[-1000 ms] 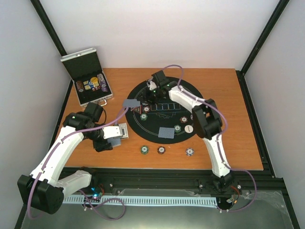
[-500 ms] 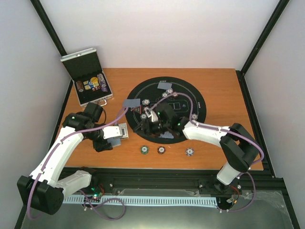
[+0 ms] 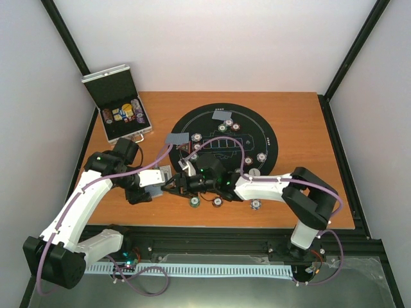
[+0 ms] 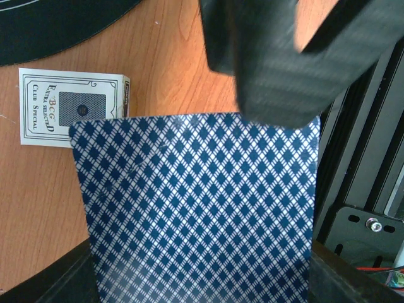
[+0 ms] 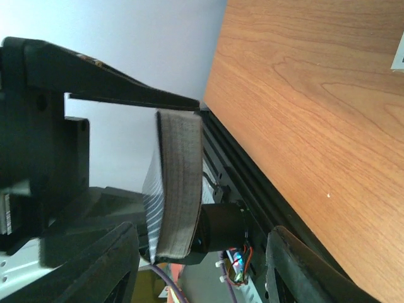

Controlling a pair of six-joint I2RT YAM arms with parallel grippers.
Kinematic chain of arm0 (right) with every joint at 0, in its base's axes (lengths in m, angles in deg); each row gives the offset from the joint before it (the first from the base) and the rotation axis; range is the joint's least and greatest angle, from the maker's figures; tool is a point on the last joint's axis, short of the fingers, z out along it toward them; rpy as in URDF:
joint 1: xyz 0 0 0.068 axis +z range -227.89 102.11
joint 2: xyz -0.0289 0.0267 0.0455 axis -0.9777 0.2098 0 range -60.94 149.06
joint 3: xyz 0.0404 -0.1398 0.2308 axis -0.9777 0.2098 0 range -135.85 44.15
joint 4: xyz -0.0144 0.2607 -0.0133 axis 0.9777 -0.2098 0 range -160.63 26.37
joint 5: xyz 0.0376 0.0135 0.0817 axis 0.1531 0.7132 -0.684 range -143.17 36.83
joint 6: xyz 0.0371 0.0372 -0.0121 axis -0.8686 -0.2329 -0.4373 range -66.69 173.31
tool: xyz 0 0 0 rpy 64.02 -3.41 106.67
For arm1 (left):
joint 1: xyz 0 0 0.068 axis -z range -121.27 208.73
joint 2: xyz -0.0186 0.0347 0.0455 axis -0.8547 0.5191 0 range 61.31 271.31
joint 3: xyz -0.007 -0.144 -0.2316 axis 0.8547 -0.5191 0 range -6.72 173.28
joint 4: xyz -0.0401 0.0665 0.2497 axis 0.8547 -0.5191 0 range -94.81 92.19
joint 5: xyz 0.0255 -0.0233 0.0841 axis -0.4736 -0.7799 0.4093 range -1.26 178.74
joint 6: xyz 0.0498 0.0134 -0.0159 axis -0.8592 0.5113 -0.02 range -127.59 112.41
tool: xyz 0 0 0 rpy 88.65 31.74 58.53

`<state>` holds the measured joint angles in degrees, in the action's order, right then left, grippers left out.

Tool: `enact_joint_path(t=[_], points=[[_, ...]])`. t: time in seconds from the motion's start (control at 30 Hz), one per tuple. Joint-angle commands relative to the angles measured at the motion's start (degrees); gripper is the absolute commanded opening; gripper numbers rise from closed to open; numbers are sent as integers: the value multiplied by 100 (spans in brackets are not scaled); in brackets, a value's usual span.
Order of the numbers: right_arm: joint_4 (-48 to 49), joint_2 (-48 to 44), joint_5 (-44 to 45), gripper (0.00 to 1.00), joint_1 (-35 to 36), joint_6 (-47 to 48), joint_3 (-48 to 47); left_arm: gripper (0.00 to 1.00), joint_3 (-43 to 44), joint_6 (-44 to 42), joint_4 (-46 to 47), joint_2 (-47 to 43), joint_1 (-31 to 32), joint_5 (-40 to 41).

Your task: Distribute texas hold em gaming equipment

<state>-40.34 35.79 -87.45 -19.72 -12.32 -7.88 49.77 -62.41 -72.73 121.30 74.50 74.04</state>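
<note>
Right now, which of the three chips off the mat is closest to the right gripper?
The green chip, leftmost of the three, just beside the right gripper; the maroon chip and purple-white chip lie farther right.

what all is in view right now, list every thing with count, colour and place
table: 1, brown wood, under everything
poker mat: 1, black, round, mid table
chip case: 1, silver, open, far left corner, chips inside
mat chips: about nine, mixed colours, on the mat
loose chips: 3, green, maroon, purple-white, on wood at near edge
loose cards: 2, grey-blue backs, mat's left rim and far side
card box: 1, white, on wood beside mat
deck: 1, blue diamond backs, in left gripper
left gripper: shut on deck
right gripper: open, at the deck
</note>
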Motion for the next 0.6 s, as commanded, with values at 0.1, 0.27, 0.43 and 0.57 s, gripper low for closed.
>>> enact_joint_path(t=[0.1,0.27,0.43,0.57], points=[[680,458,-10,56,173,-316,-406,1,183,-18,-132,-50,-7,-61],[773,703,-65,56,215,-384,-620,1,178,-39,-139,-82,-12,-43],[818,975,-135,56,297,-448,-799,1,168,-47,-141,-82,-13,-42],[975,1192,-175,56,350,-582,-875,1,161,-54,-134,-92,-9,-34]])
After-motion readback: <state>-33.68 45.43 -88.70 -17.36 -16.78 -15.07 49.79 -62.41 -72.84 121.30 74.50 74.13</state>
